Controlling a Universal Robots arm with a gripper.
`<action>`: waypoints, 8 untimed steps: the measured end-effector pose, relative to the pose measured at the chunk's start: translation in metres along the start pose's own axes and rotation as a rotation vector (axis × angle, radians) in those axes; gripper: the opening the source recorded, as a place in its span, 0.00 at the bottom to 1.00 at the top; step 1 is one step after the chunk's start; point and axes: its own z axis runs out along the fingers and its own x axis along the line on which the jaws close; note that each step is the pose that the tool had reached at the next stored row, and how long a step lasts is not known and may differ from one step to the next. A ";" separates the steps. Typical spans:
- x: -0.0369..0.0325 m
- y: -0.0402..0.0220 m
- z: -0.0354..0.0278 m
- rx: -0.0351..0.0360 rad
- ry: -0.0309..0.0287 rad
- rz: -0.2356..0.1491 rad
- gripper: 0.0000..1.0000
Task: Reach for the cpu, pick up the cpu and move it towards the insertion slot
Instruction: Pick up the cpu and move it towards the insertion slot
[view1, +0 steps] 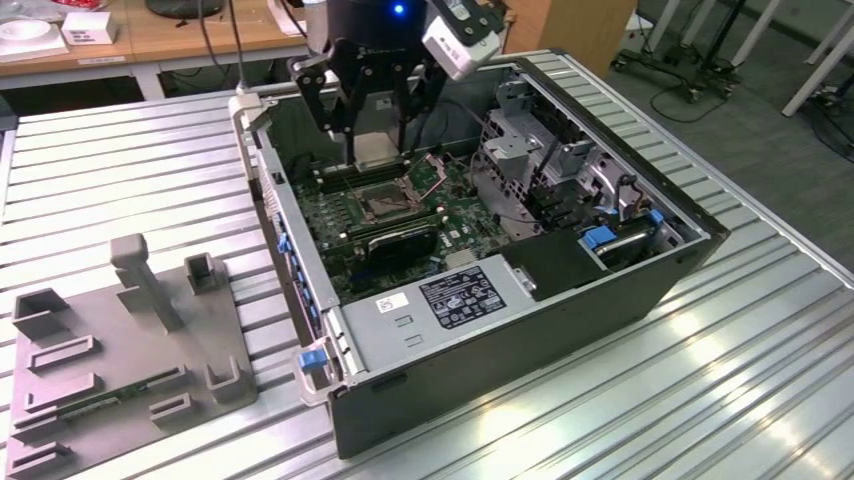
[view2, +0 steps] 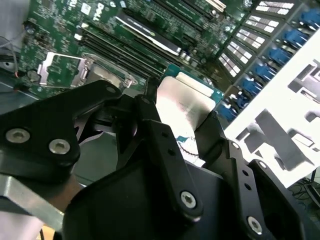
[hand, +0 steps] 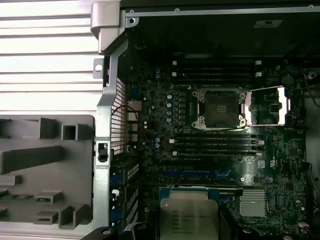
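My gripper (view1: 378, 158) is shut on the cpu (view1: 376, 146), a thin square chip with a silvery top, and holds it by two opposite edges. It hangs over the open computer case, above the green board. In the second wrist view the black fingers (view2: 152, 125) flank the cpu (view2: 182, 105). The insertion slot (view1: 378, 206) lies just below and in front of the gripper in the exterior view. In the first wrist view the slot (hand: 220, 106) is a dark square in a shiny frame with its metal lid (hand: 267, 106) swung open beside it, some way from the cpu (hand: 189, 217).
The case wall (view1: 287, 230) and a metal drive cage (view1: 534, 150) enclose the board. Black memory slots (hand: 215, 145) run beside the socket. A grey tray (view1: 120, 350) with recesses and a green circuit strip (view1: 114, 392) lies on the slatted metal table (view1: 120, 170) at the exterior view's left.
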 end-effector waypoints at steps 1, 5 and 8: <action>-0.0023 0.0000 0.0001 -0.0001 0.0000 0.000 0.55; -0.0122 0.0001 0.0004 -0.0001 0.0000 0.000 0.55; -0.0192 0.0002 0.0005 0.0000 0.0000 0.000 0.55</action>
